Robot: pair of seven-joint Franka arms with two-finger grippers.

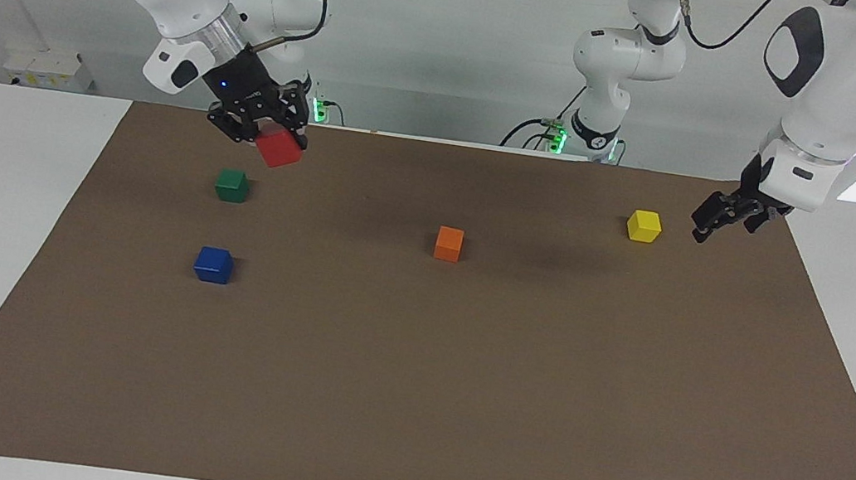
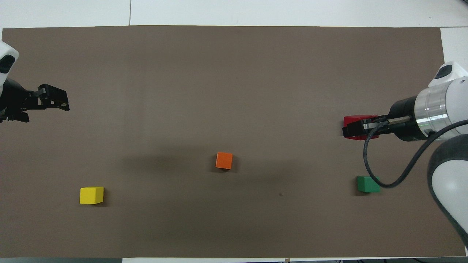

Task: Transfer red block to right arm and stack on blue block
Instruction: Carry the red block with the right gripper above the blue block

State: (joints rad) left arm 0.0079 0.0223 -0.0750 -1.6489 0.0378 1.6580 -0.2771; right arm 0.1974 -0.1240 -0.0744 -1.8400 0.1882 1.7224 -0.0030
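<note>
Lit brightly and evenly from overhead (soft shadows pooled mid-mat [image 1: 454, 411]), sharp throughout, without glare or blur.

Right gripper [image 1: 275, 136] raised, fingers clamped, wrist angled down; left gripper [image 1: 720, 217] aloft, fingers spread.

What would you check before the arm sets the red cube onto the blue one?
1. Red block gripped by the right hand: ok.
2. Blue block top bare: ok.
3. Red block lined up over the blue block: ok from overhead, where it hides the blue one; height still up.
4. Green block apart from the blue block: ok.
5. Left hand out of the way, open, near the yellow block: ok.
6. Red block level: not ok, tilted.
</note>
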